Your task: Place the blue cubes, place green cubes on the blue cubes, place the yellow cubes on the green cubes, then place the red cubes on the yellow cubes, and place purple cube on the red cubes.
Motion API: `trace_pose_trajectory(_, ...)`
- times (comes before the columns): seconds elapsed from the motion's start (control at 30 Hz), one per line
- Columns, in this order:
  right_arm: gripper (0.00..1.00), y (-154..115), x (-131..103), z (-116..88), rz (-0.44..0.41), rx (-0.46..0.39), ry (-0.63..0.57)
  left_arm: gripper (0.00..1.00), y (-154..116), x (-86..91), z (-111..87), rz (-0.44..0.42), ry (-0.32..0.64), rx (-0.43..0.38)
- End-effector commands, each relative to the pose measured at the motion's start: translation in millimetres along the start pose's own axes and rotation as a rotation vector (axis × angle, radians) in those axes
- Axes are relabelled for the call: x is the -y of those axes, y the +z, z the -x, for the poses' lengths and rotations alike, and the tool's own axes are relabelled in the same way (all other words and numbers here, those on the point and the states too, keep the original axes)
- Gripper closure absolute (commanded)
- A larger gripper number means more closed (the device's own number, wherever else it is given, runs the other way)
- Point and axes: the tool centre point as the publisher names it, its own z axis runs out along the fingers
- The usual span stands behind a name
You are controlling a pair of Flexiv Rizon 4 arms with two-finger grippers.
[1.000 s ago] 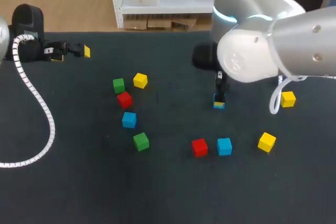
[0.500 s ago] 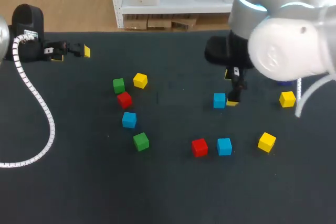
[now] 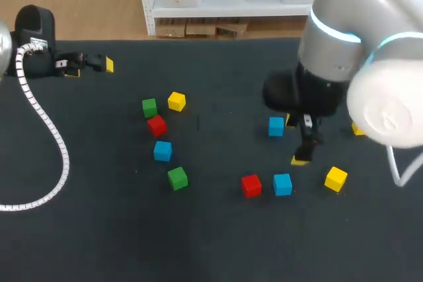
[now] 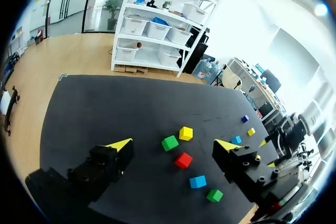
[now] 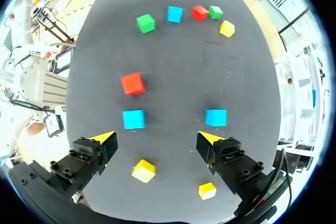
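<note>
Right gripper (image 5: 156, 139): fingers spread wide, holding nothing.
Placed blue cube (image 5: 216, 117): free on the table (image 5: 173, 61), just ahead of one finger, untouched.
Change: a second ago the gripper stood over this cube; it has since drawn off towards the red cube (image 5: 132, 83) and second blue cube (image 5: 133, 119).
Left gripper (image 4: 173, 145): spread, empty, unmoved.

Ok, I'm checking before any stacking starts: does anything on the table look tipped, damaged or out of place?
Nothing stands out. The small coloured cubes, like the blue cube near the open, empty right gripper, lie flat and apart on the black table; none is stacked or visibly damaged.
</note>
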Motion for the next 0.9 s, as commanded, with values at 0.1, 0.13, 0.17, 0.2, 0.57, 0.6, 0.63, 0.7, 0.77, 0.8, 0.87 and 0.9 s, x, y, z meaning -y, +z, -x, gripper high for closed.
trace_pose_trajectory(0.1, 0.0, 6.6, -27.4, 2.3, -0.051, -0.012, -0.002, 0.0, 0.3, -2.4, -1.2, -0.01, 0.002, 0.007)
trace_pose_trajectory(0.13, 0.0, 7.6, -30.3, 2.9, -0.046, -0.014, -0.003, 0.0, 0.3, -2.4, -1.2, -0.01, 0.002, 0.007)
trace_pose_trajectory(0.17, 0.0, 8.5, -33.3, 3.8, -0.042, -0.016, -0.005, 0.0, 0.3, -2.4, -1.2, -0.01, 0.002, 0.007)
trace_pose_trajectory(0.2, 0.0, 9.2, -36.3, 4.5, -0.035, -0.019, -0.013, 0.0, 0.3, -2.4, -1.2, -0.01, 0.002, 0.007)
trace_pose_trajectory(0.57, 0.0, 42.9, -44.4, 5.8, 0.017, -0.055, -0.069, 0.0, 0.3, -2.4, -1.2, -0.01, 0.002, 0.007)
trace_pose_trajectory(0.6, 0.0, 45.6, -43.0, 6.0, 0.021, -0.057, -0.064, 0.0, 0.3, -2.4, -1.2, -0.01, 0.002, 0.007)
trace_pose_trajectory(0.63, 0.0, 47.8, -41.9, 6.3, 0.026, -0.058, -0.059, 0.0, 0.3, -2.4, -1.2, -0.01, 0.002, 0.007)
trace_pose_trajectory(0.7, 0.0, 51.4, -40.3, 7.1, 0.031, -0.058, -0.055, 0.0, 0.3, -2.4, -1.2, -0.01, 0.002, 0.007)
trace_pose_trajectory(0.77, 0.0, 55.6, -38.8, 7.9, 0.03, -0.062, -0.053, 0.0, 0.3, -2.4, -1.2, -0.01, 0.002, 0.007)
trace_pose_trajectory(0.8, 0.0, 57.1, -37.7, 8.4, 0.032, -0.063, -0.051, 0.0, 0.3, -2.4, -1.2, -0.01, 0.002, 0.007)
trace_pose_trajectory(0.87, 0.0, 59.5, -35.6, 9.2, 0.038, -0.062, -0.049, 0.0, 0.3, -2.4, -1.2, -0.01, 0.002, 0.007)
trace_pose_trajectory(0.9, 0.0, 60.4, -34.7, 9.6, 0.04, -0.06, -0.048, 0.0, 0.3, -2.4, -1.2, -0.01, 0.002, 0.007)
